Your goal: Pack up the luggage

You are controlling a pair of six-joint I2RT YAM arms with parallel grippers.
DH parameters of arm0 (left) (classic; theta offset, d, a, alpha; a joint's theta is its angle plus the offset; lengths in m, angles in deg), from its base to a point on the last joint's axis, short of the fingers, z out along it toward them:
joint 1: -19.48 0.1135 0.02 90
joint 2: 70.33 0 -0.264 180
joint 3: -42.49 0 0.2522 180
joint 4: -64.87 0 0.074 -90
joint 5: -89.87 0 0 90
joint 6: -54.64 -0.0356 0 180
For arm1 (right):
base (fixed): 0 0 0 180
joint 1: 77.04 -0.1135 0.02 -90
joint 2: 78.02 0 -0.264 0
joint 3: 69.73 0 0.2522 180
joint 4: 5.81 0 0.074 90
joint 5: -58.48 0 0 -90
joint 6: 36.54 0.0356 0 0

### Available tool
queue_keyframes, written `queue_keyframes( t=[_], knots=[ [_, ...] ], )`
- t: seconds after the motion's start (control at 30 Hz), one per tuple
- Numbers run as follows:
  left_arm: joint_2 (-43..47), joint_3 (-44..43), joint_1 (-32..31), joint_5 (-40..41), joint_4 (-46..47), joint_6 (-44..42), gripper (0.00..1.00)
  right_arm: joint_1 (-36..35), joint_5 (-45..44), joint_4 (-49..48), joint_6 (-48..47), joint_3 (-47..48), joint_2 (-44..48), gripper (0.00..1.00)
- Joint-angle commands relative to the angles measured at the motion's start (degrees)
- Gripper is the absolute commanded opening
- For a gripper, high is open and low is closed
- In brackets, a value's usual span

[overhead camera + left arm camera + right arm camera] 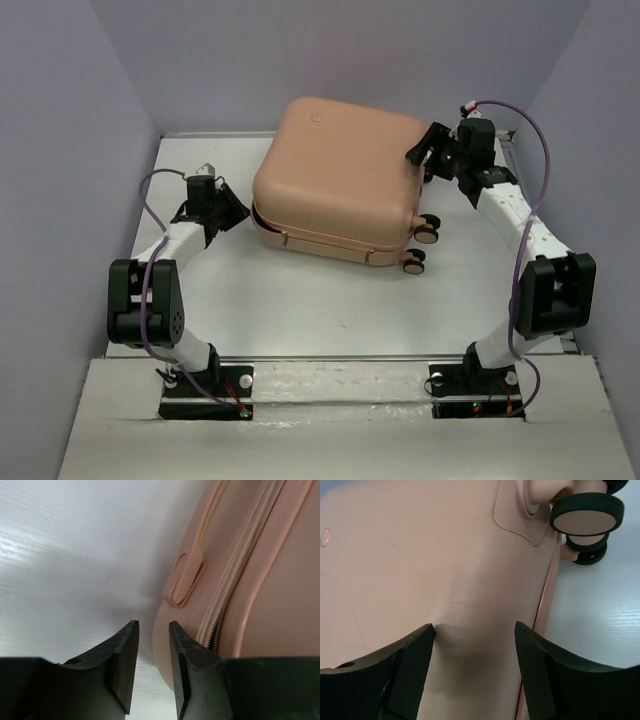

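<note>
1. Left hand (pixel 152 625), fingers slightly apart and empty, is hovering beside the zipper (pixel 235 580).
2. Right hand (pixel 474 626), spread wide, is pressing on the luggage (pixel 340 175), which is lying mid-desk (pixel 300 300).
3. Advising: keep steadying the 2 o'clock corner while zipping.

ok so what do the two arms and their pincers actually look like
Both match: the left arm and right arm have white links between chunky black joint housings, each with a thin purple cable looping outside. Each stands on a black base plate with tiny red and green lights. The left pincer and right pincer are matte black, two wedge-shaped fingers tapering to blunt tips.
</note>
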Motion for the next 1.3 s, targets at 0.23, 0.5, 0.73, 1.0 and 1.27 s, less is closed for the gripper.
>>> queue_keyframes(
  t=[0.23,0.5,0.73,1.0,1.27],
  knots=[
    [17.61,7.19,-1.51,0.74,-1.82,2.11,0.7,0.37,4.58,-5.3,0.89,-3.97,0.01,0.72],
    [25.39,9.74,-1.51,-2.07,-5.26,1.41,0.8,0.37,4.67,-5.92,0.54,-5.81,1.42,0.72],
    [19.24,7.28,-1.6,-2.25,-3.94,0.62,0.76,0.37,5.55,-6.09,0.27,-6.08,1.6,0.72],
    [12.39,4.55,-2.92,-1.38,-2.1,0.7,0.68,0.37,5.63,-6.45,0.36,-6.69,0.89,0.73],
    [6.14,5.16,-3.89,3.46,0.19,1.32,0.26,0.37,6.25,-6.71,0.27,-4.68,-2.0,0.73]
  ],
)
